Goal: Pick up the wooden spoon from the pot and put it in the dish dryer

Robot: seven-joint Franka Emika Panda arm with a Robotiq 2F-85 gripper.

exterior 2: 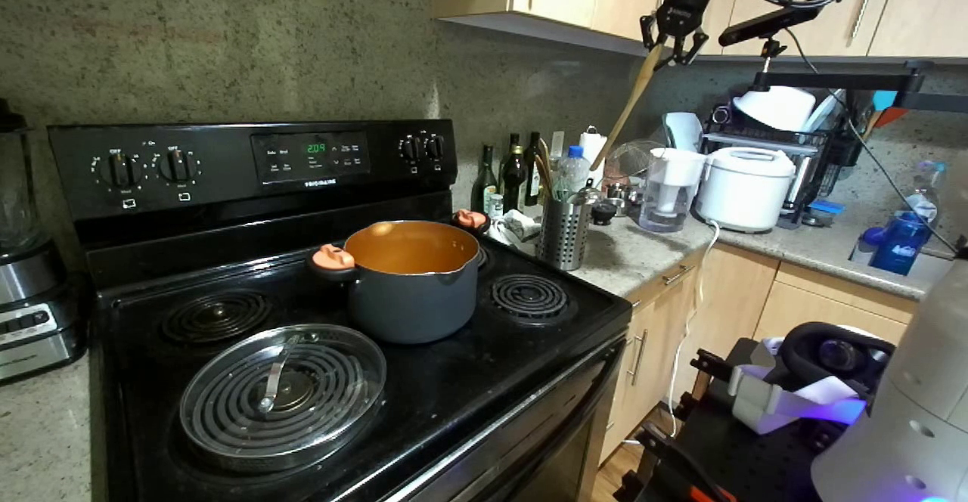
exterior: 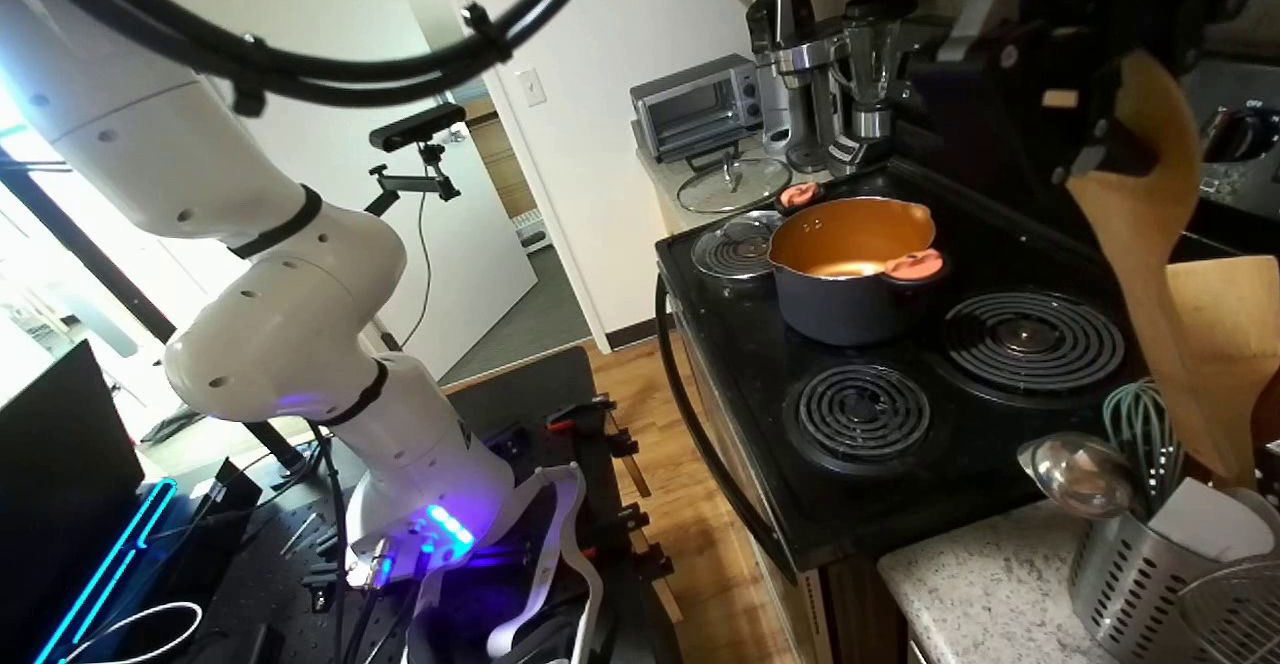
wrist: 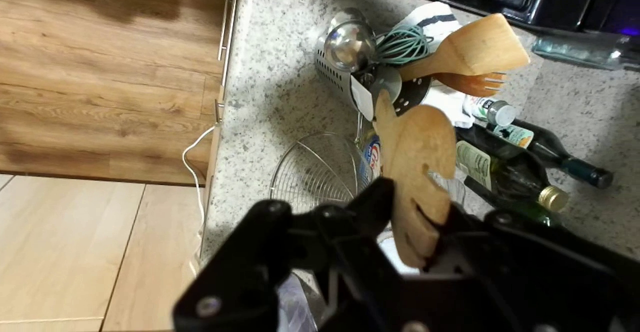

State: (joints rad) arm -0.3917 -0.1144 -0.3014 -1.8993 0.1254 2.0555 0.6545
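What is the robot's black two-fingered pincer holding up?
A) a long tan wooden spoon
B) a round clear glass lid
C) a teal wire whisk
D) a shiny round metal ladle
A, because in both exterior views the long tan wooden spoon hangs tilted from the black two-fingered pincer.

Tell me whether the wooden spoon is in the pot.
No: the wooden spoon slants down from the gripper, well apart from the pot.

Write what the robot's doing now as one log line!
gripper: holds wooden spoon, airborne | placement: not yet in dish dryer | pot: on stove
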